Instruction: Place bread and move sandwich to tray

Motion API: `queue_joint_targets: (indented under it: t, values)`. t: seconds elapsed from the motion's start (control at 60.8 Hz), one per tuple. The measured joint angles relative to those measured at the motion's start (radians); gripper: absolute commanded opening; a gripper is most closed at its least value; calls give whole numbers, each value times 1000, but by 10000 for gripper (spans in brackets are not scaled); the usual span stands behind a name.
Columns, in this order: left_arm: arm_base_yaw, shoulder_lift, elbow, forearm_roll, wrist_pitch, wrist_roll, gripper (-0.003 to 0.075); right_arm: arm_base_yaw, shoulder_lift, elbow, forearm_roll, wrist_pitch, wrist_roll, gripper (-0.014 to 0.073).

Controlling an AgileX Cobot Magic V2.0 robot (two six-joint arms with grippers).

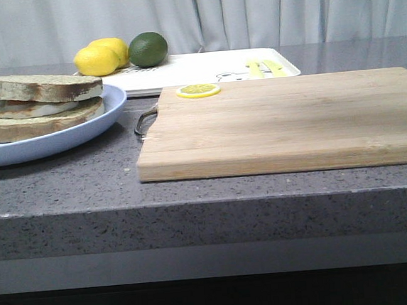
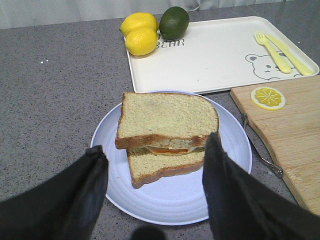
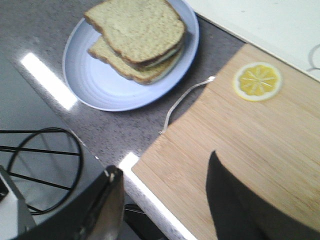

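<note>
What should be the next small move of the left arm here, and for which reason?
Probably lower the left end effector and close it on the sandwich. The top bread slice already lies over the egg, the open fingers flank the sandwich on the blue plate, and the tray has bare space beside the lemons and lime.

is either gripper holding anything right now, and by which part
Nothing is held. The left gripper is open above the sandwich; the right gripper is open and empty.

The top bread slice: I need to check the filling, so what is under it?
Under the top bread slice an orange-and-white egg layer peeks out above a second slice on the blue plate. The filling's middle is covered.
</note>
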Motion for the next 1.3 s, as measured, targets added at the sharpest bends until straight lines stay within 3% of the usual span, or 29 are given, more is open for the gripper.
queue_joint_targets:
  t: [0.181,0.756,0.921,1.036,1.299]
  values:
    - [0,0,0,0,0,0,419,0,-164,81,-67,-5,28,402]
    - [0,0,0,0,4,0,419,0,-713,612,-71,-307,-53,402]
    - [0,21,-10,4,61,0,419,0,-757,656,-71,-313,-53,402]
    - [16,81,-68,17,174,0,419,0,-757,661,-71,-313,-53,402]
    - [185,293,-190,23,289,0,419,0,-757,661,-69,-313,-53,402]
